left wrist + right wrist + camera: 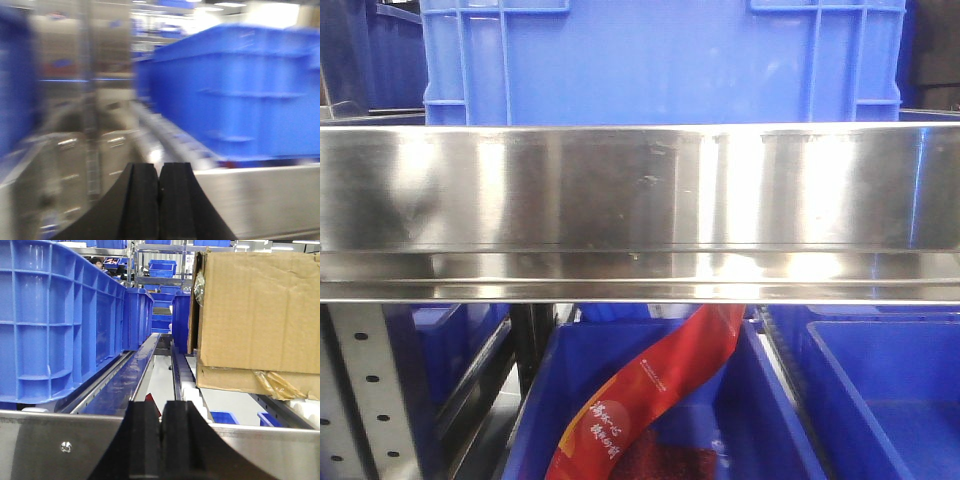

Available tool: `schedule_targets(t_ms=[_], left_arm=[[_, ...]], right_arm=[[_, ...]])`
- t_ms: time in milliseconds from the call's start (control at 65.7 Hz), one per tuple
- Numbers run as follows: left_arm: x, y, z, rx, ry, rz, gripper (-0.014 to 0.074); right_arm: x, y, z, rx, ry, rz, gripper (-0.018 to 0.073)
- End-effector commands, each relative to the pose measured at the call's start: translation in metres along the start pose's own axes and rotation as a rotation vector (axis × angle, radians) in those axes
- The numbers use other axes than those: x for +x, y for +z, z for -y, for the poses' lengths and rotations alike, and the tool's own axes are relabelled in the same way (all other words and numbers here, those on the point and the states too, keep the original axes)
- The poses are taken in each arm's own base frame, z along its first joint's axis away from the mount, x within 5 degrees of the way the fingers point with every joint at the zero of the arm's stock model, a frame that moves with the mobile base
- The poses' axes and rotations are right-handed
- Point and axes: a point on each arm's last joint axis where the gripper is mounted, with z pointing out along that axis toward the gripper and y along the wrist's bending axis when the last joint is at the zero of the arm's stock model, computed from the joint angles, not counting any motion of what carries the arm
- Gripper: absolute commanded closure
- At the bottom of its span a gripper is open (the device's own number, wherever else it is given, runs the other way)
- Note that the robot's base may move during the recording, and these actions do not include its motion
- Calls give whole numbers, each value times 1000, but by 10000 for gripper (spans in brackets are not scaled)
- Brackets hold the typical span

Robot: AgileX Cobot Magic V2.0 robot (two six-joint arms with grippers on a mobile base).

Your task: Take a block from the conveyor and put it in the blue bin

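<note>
Left gripper point(159, 200): black fingers pressed together, nothing between them. View is motion-blurred. Ahead and to the right of the fingertips, a blue bin point(240, 95) sits on a roller track; a steel rail point(260, 200) runs just right of the fingers. Blurred steel framing to the left.

Right gripper point(160, 440): fingers closed against each other, holding nothing. A small red item point(152, 402) shows just above the fingertips, partly hidden; cannot tell what it is. Left of the fingers, a large blue crate point(55, 320) on a rail; right of them, a cardboard box point(255, 310) on rollers. A steel bar point(60, 445) crosses behind the fingers.

Front view: a steel shelf edge point(640, 210) fills the middle, a blue crate above it, a bin point(550, 400) below holding a red packet point(660, 400).

Block and conveyor belt: not seen in any view.
</note>
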Motion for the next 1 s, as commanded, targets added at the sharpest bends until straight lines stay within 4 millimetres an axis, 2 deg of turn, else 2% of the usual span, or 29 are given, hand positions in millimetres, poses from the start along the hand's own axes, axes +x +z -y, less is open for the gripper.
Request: schedule_targets(t_ms=[0, 198, 304, 989], left_arm=[[5, -3, -4, -67, 39, 29, 707], [8, -4, -8, -138, 56, 7, 707], [8, -4, -8, -139, 107, 8, 707], [7, -4, -8, -139, 102, 17, 707]], right_arm=[[-2, 0, 0, 5, -9, 27, 720], [-2, 0, 0, 5, -9, 27, 720], [-2, 0, 0, 5, -9, 27, 720], [-2, 0, 0, 5, -9, 27, 720]])
